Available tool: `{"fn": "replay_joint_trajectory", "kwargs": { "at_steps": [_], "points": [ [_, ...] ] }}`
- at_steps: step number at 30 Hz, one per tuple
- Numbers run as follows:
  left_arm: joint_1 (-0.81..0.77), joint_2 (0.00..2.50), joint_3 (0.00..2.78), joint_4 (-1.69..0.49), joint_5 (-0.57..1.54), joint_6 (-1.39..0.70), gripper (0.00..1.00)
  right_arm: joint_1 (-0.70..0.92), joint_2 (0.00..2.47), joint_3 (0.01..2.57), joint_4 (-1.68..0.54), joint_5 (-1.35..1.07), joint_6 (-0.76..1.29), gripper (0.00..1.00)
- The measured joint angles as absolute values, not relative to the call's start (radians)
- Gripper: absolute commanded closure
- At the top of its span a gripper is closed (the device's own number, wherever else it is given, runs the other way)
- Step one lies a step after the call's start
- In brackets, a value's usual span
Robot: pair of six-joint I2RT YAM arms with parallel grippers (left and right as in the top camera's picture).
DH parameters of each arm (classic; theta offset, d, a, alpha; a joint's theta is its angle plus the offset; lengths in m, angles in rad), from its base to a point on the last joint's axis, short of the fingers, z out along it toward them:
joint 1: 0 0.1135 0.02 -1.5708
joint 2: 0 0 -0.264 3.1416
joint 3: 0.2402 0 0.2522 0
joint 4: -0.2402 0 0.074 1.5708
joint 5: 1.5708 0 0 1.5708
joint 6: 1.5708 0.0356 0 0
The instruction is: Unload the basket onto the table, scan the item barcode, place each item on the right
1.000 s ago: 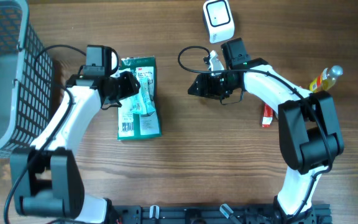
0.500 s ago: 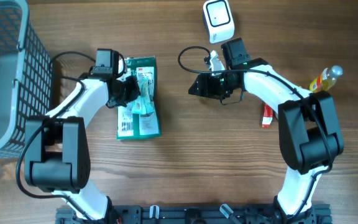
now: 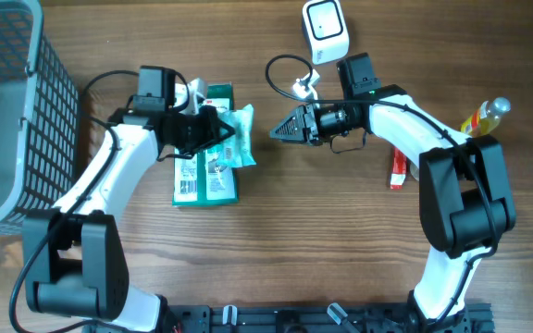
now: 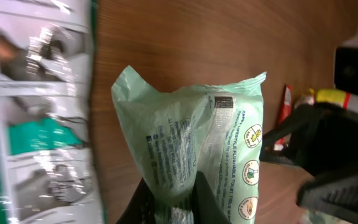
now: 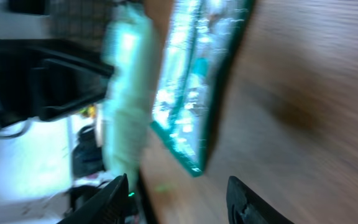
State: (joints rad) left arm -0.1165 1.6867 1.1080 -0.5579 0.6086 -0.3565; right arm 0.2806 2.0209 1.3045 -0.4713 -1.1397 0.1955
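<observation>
Pouch [image 3: 237, 139] seen overhead: pale green, printed, clamped in left end effector [image 3: 213, 137] above green pack's [image 3: 204, 180] right edge; a second ago it lay flat there. Left wrist: its neck pinched, crumpled. Right wrist: right end effector [image 5: 179, 202] with fingers apart.

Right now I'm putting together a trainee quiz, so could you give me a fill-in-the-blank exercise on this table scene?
1. The left gripper is ____ on the pale green plastic pouch.
2. The right gripper has its fingers apart and holds ____.
3. The grey mesh basket stands on the robot's ____ side, away from the white boxy scanner.

Missing words: shut; nothing; left.
</observation>
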Motion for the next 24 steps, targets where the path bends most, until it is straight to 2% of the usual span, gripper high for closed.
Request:
{"fn": "replay_joint_trajectory", "kwargs": {
  "at_steps": [6, 8, 14, 18, 21, 24],
  "points": [
    [-0.216, 1.687, 1.108, -0.557, 0.608, -0.356, 0.96, 0.332, 2.018, 1.304, -0.419, -1.228, 0.181, 0.5],
    [-0.218, 1.687, 1.108, -0.557, 0.6, -0.356, 0.96, 0.34, 2.018, 1.304, -0.418, -1.191, 0.181, 0.56],
    [-0.247, 1.687, 1.108, -0.557, 0.585, -0.356, 0.96, 0.344, 2.014, 1.305, -0.469, -0.924, 0.223, 0.53],
    [-0.329, 1.687, 1.108, -0.546, 0.48, -0.364, 0.96, 0.3, 2.008, 1.305, -0.537, -0.825, 0.234, 0.51],
    [-0.39, 1.715, 1.098, -0.459, 0.426, -0.405, 0.96, 0.242, 2.008, 1.305, -0.583, -0.778, 0.233, 0.5],
    [-0.432, 1.797, 1.097, -0.375, 0.411, -0.436, 0.96, 0.224, 2.008, 1.305, -0.607, -0.753, 0.229, 0.54]
  ]
}}
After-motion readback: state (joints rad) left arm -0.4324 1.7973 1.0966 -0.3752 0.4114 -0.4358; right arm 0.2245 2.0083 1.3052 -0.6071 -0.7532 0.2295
